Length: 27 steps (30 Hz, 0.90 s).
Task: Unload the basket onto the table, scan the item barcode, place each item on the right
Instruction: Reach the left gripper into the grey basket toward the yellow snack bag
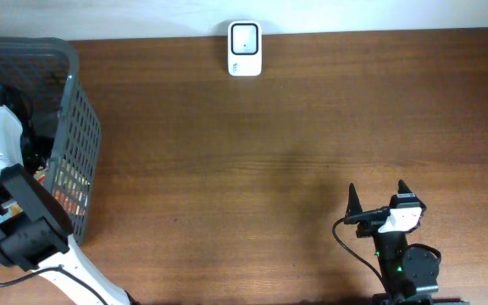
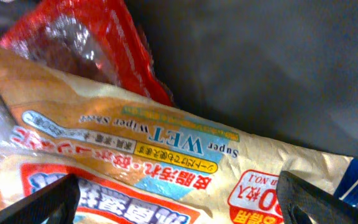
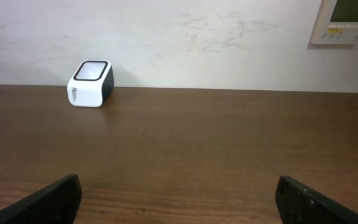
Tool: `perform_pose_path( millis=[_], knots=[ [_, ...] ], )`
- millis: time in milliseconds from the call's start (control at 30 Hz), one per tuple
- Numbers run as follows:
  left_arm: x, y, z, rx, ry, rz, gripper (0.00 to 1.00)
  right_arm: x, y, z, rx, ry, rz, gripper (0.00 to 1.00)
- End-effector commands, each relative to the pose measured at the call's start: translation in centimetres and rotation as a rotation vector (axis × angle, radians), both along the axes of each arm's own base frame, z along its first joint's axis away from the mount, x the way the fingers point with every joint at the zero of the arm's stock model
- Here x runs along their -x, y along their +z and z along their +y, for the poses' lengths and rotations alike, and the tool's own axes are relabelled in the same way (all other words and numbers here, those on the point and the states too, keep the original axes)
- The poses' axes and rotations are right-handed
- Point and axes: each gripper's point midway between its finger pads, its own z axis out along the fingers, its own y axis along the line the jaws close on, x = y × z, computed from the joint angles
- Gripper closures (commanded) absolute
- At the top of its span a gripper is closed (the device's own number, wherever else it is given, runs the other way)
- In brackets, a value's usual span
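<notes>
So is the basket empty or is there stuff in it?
Not empty. The left wrist view shows a wet-wipes pack and a red packet lying inside the basket.

The basket [image 1: 79, 152] runs off the overhead view's left edge, and the left arm [image 1: 19, 216] hides most of its contents. Up close, the wipes pack [image 2: 166, 155] is cropped at left and bottom, and the red packet [image 2: 92, 43] is blurred. The scanner [image 3: 91, 84] has lettering too small to read.

A grey basket [image 1: 79, 152] stands on the table [image 1: 269, 169].
</notes>
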Motion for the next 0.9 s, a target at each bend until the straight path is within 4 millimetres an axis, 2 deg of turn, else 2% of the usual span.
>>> perform_pose_path(
  millis=[0, 167, 233, 300, 433, 467, 500, 533, 600, 700, 767, 800, 833, 867],
  knots=[
    [0.1, -1.5, -0.3, 0.014, 0.152, -0.021, 0.01, 0.0, -0.3, -0.1, -0.010, -0.011, 0.005, 0.02],
    [-2.1, -2.2, 1.3, -0.046, 0.155, -0.106, 0.00, 0.0, -0.3, -0.1, -0.010, -0.011, 0.005, 0.01],
    [-3.0, -2.1, 1.8, -0.064, 0.145, -0.144, 0.06, 0.0, -0.3, -0.1, -0.010, -0.011, 0.005, 0.02],
    [-3.7, -2.0, 2.1, -0.077, 0.145, -0.172, 0.07, 0.0, -0.3, -0.1, -0.010, -0.011, 0.005, 0.01],
    [-3.2, -1.3, 3.8, -0.181, 0.149, -0.145, 0.11, 0.0, -0.3, -0.1, -0.010, -0.011, 0.005, 0.01],
    [-3.0, -1.2, 4.0, -0.196, 0.150, -0.139, 0.21, 0.0, -0.3, -0.1, -0.010, -0.011, 0.005, 0.02],
    [-3.0, -1.2, 4.0, -0.194, 0.150, -0.139, 0.44, 0.0, -0.3, -0.1, -0.010, -0.011, 0.005, 0.02],
    [-3.0, -1.3, 3.9, -0.192, 0.149, -0.134, 0.76, 0.0, -0.3, -0.1, -0.010, -0.011, 0.005, 0.01],
    [-2.7, -1.3, 3.7, -0.181, 0.117, -0.109, 1.00, 0.0, -0.3, -0.1, -0.010, -0.011, 0.005, 0.02],
    [-2.9, -0.7, 3.7, -0.153, -0.054, -0.053, 1.00, 0.0, -0.3, -0.1, -0.010, -0.011, 0.005, 0.02],
    [-3.0, 0.7, 3.7, -0.149, -0.096, -0.045, 1.00, 0.0, -0.3, -0.1, -0.010, -0.011, 0.005, 0.02],
    [-3.5, 2.1, 3.9, -0.160, -0.096, -0.077, 1.00, 0.0, -0.3, -0.1, -0.010, -0.011, 0.005, 0.02],
    [-4.4, 3.3, 3.7, -0.146, -0.126, -0.120, 0.95, 0.0, -0.3, -0.1, -0.010, -0.011, 0.005, 0.01],
    [-5.2, 3.9, 3.3, -0.116, -0.216, -0.136, 0.59, 0.0, -0.3, -0.1, -0.010, -0.011, 0.005, 0.01]
  ],
)
